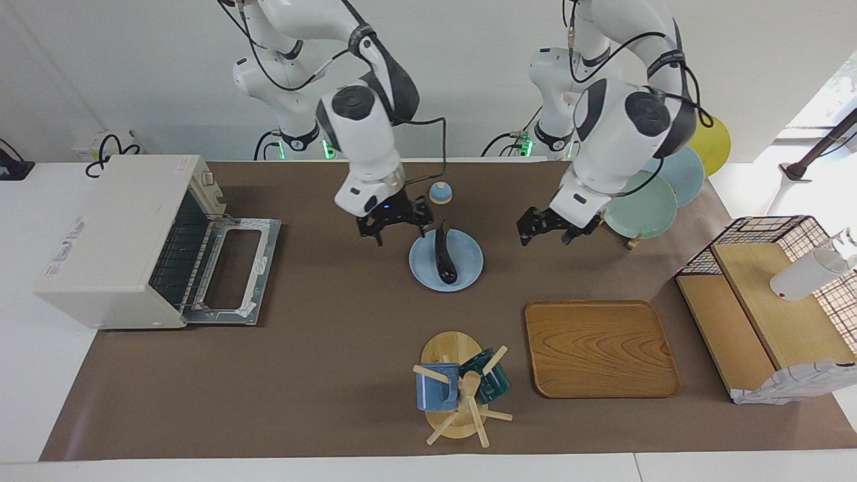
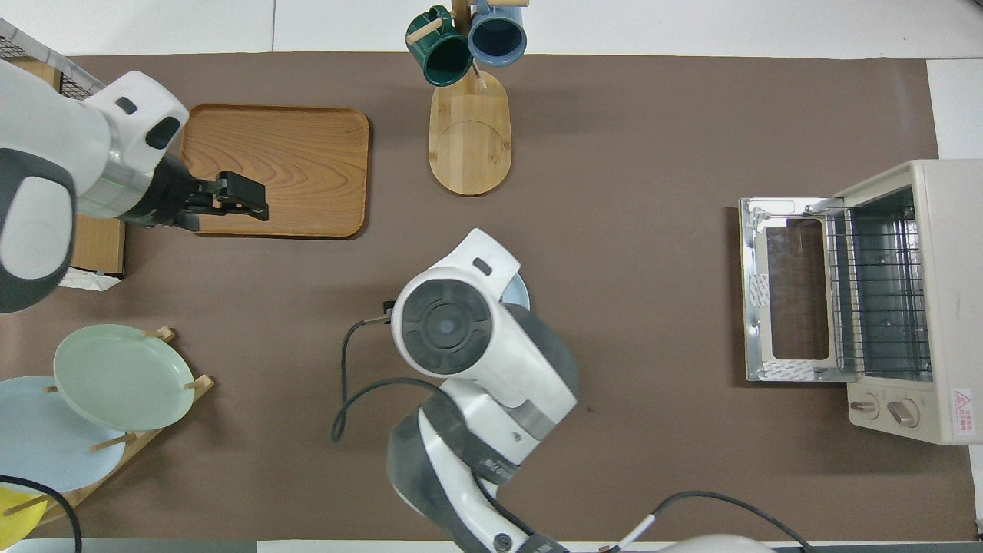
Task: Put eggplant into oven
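Right gripper [image 1: 395,224], fingers spread, moves high up toward the eggplant [image 1: 444,258] on its plate [image 1: 469,274]: reaching step; next, descend and pinch. Left gripper [image 1: 550,231] is moving, fully open.

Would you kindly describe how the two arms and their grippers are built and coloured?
Both arms have glossy white rounded shells with dark grey joint sections and black round end caps. Black cables loop along them, and green lights glow at their bases. The right gripper and the left gripper are black and two-fingered, each on a white wrist.
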Action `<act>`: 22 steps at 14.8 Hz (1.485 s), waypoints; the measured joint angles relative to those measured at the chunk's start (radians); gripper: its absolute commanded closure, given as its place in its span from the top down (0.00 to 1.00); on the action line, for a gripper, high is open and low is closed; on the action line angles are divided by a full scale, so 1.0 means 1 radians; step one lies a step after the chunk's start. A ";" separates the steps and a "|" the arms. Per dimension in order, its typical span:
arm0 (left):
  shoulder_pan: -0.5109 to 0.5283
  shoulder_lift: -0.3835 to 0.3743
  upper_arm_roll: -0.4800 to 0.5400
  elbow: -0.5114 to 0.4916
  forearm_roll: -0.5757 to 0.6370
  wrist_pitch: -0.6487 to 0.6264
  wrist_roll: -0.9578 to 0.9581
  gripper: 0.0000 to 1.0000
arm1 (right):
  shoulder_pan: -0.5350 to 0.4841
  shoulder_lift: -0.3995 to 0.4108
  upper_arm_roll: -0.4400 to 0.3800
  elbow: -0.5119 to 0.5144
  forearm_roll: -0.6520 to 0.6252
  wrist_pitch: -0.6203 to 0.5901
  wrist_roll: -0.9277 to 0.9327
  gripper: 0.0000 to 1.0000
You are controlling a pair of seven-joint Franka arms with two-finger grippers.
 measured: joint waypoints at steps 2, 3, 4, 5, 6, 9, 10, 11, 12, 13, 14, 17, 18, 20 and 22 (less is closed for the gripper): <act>0.032 -0.029 0.000 -0.001 0.033 -0.028 0.038 1.00 | 0.044 0.087 -0.002 0.033 -0.039 0.034 0.040 0.94; 0.038 -0.043 -0.001 -0.004 0.050 -0.045 0.053 1.00 | 0.048 0.113 -0.003 0.026 -0.047 0.066 0.040 0.84; 0.041 -0.054 -0.001 -0.008 0.070 -0.059 0.064 1.00 | 0.046 0.129 -0.006 0.018 -0.052 0.090 0.040 0.80; 0.041 -0.066 -0.001 -0.017 0.083 -0.065 0.070 1.00 | 0.044 0.134 -0.010 0.010 -0.053 0.104 0.040 0.79; 0.041 -0.079 -0.002 -0.032 0.090 -0.070 0.073 1.00 | 0.042 0.134 -0.012 0.004 -0.054 0.108 0.039 0.78; 0.041 -0.122 -0.003 -0.086 0.094 -0.072 0.079 1.00 | 0.044 0.124 -0.012 -0.044 -0.054 0.173 0.039 0.78; 0.041 -0.135 -0.004 -0.098 0.094 -0.072 0.081 1.00 | 0.046 0.121 -0.011 -0.071 -0.054 0.205 0.039 0.78; 0.041 -0.145 -0.005 -0.101 0.094 -0.073 0.081 1.00 | 0.047 0.118 -0.011 -0.098 -0.054 0.233 0.039 0.78; 0.041 -0.151 -0.005 -0.093 0.094 -0.082 0.081 1.00 | 0.048 0.116 -0.009 -0.117 -0.054 0.250 0.039 0.75; 0.041 -0.153 -0.006 -0.070 0.096 -0.114 0.082 1.00 | 0.048 0.114 -0.009 -0.128 -0.054 0.258 0.039 0.73; 0.042 -0.151 -0.006 -0.032 0.103 -0.164 0.082 1.00 | 0.047 0.111 -0.009 -0.133 -0.054 0.263 0.040 0.62; 0.074 -0.123 -0.026 0.106 0.118 -0.302 0.082 1.00 | 0.048 0.104 -0.005 -0.137 -0.054 0.264 0.040 0.14; 0.099 -0.112 -0.047 0.132 0.118 -0.317 0.085 1.00 | 0.050 0.101 -0.004 -0.141 -0.054 0.264 0.040 0.01; 0.121 -0.096 -0.067 0.140 0.118 -0.316 0.099 1.00 | 0.052 0.098 -0.004 -0.146 -0.054 0.267 0.040 0.00; 0.122 -0.082 -0.070 0.131 0.118 -0.314 0.107 1.00 | 0.051 0.092 -0.005 -0.148 -0.054 0.276 0.039 0.00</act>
